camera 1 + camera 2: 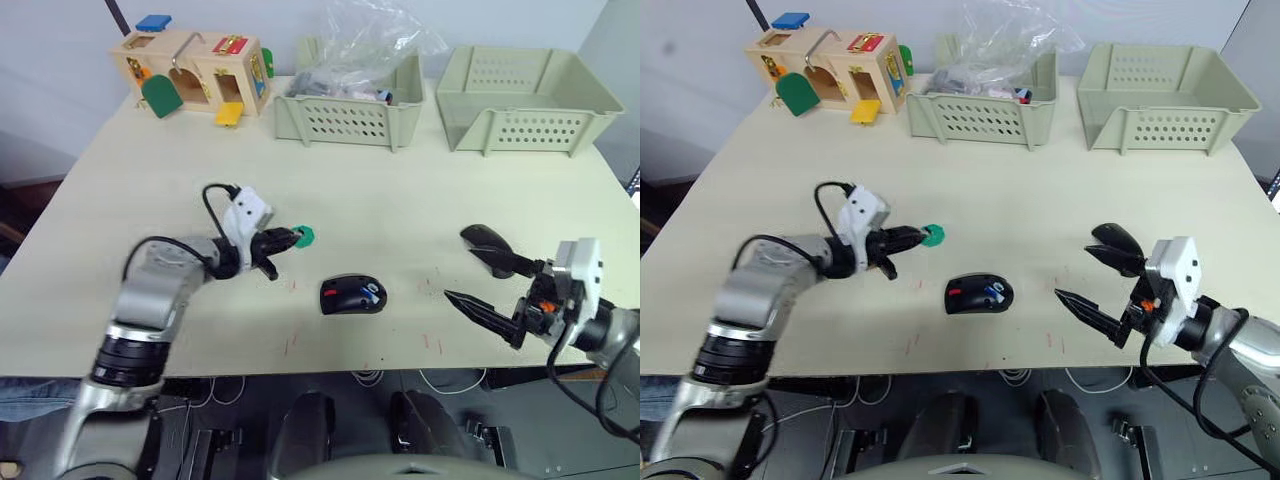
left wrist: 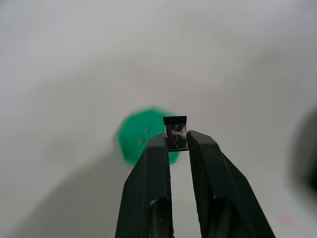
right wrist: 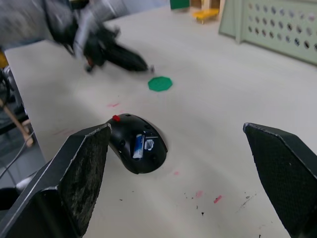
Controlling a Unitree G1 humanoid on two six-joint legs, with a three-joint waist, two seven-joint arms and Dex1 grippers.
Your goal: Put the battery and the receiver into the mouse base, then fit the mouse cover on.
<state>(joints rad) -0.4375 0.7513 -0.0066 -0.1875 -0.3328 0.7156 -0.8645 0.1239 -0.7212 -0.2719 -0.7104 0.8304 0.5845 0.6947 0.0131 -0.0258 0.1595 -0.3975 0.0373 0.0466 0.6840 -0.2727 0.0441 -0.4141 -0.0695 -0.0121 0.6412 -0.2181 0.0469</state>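
While the left hand (image 2: 177, 141) is clamped on the receiver (image 2: 176, 134), a small silvery plug with a black cap, it hovers over a flat green disc (image 1: 305, 236) on the worktop (image 1: 400, 200); mouse base (image 1: 352, 296) lies open side up near the front edge, between the arms, battery (image 3: 138, 146) seated inside it; right hand (image 1: 1100, 277) fingers spread wide apart, holding nothing, to the right of the base; two beige baskets (image 1: 520, 100) at the back.
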